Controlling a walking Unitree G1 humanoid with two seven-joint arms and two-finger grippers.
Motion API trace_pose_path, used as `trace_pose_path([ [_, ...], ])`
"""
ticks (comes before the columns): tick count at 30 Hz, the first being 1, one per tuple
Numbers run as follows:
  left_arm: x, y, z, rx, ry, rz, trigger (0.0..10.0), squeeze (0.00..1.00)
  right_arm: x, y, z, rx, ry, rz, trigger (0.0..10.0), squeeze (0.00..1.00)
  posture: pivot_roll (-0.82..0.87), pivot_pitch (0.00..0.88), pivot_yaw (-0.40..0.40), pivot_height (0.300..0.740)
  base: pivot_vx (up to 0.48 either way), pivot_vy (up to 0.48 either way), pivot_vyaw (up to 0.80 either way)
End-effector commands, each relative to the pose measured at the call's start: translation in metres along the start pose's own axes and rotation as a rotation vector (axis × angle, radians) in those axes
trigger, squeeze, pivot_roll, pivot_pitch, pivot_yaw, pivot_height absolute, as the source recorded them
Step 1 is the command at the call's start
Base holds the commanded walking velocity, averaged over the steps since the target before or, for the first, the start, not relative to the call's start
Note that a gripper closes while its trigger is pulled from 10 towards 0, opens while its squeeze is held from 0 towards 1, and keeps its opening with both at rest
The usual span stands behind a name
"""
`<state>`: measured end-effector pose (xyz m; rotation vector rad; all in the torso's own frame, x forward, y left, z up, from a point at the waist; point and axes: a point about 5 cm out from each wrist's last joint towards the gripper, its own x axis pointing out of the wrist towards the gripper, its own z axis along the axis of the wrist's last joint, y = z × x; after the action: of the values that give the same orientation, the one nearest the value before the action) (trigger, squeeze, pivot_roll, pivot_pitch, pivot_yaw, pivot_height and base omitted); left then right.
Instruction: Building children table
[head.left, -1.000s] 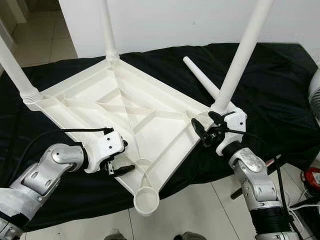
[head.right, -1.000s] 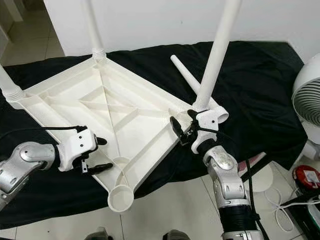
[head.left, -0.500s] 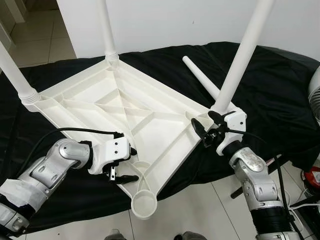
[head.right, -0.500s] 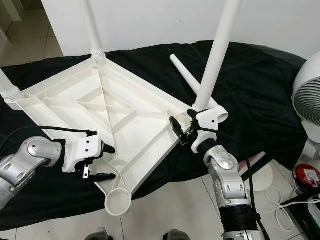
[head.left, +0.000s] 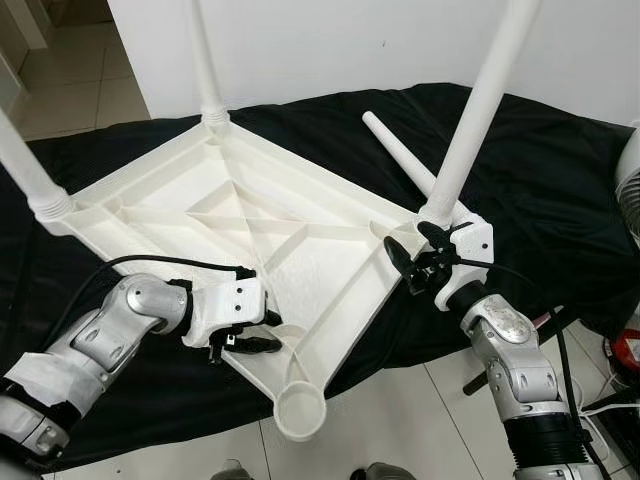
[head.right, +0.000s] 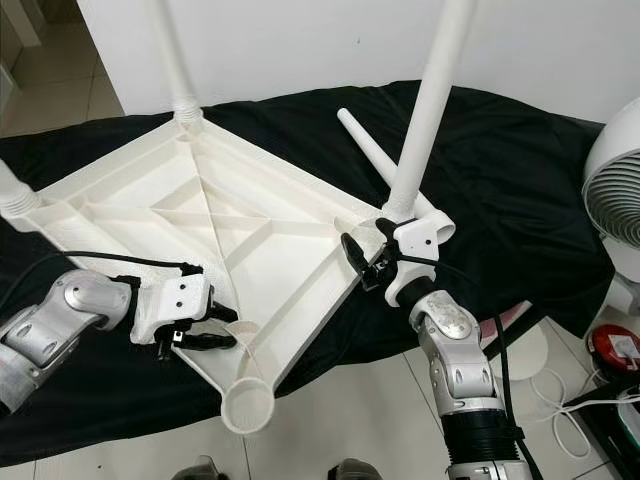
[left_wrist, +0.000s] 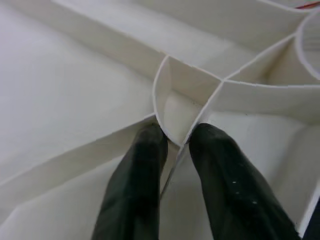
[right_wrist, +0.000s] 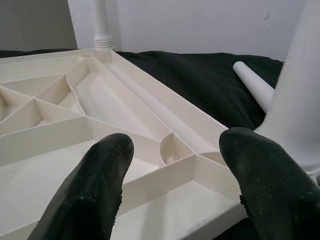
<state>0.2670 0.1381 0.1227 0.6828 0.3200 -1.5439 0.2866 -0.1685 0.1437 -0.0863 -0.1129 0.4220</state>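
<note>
Left eye view: the loose leg (head.left: 400, 151) was lying just beyond the wide-open, empty right gripper (head.left: 413, 262), while the left gripper (head.left: 252, 335) was pinched on a tabletop rib (left_wrist: 170, 170) by the empty corner socket (head.left: 301, 413).

An upturned white table (head.left: 240, 225) lies on a black cloth (head.left: 560, 200). The left gripper (head.left: 262, 332) pinches one of its inner ribs; the right gripper (head.left: 412, 260), fingers spread, straddles a corner beside a leg (head.left: 475, 120).

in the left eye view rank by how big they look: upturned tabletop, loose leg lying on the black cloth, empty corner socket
1. upturned tabletop: largest by far.
2. loose leg: a long thin tube, lying farther from the camera.
3. empty corner socket: smallest, though nearest the camera.
</note>
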Motion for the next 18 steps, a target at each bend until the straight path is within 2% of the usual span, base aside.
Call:
trace_pose_path([
  [1, 0.008, -0.013, -0.013, -0.070, 0.021, -0.104, 0.0, 0.00, -0.002, -0.002, 0.001, -0.012, 0.004, -0.005, 10.0, 0.00, -0.01, 0.022, 0.037, 0.740, 0.000, 0.000, 0.00],
  [5, 0.011, -0.011, -0.011, -0.075, 0.005, -0.080, 0.0, 0.00, -0.002, -0.002, 0.002, -0.012, 0.003, -0.007, 10.0, 0.00, -0.01, 0.025, 0.038, 0.740, 0.000, 0.000, 0.00],
  [13, 0.030, 0.002, 0.004, -0.113, -0.099, 0.092, 0.0, 0.00, 0.001, -0.002, 0.004, -0.009, -0.015, -0.037, 10.0, 0.00, -0.01, 0.028, 0.038, 0.740, 0.000, 0.000, 0.00],
  [16, 0.032, 0.005, 0.005, -0.127, -0.109, 0.122, 0.0, 0.00, 0.002, -0.002, 0.005, -0.006, -0.020, -0.044, 10.0, 0.00, -0.01, 0.028, 0.038, 0.740, 0.000, 0.000, 0.00],
  [18, 0.027, 0.014, 0.003, -0.169, -0.118, 0.218, 0.0, 0.00, 0.003, -0.002, 0.005, 0.002, -0.026, -0.054, 10.0, 0.00, -0.02, 0.030, 0.038, 0.740, 0.000, 0.000, 0.00],
])
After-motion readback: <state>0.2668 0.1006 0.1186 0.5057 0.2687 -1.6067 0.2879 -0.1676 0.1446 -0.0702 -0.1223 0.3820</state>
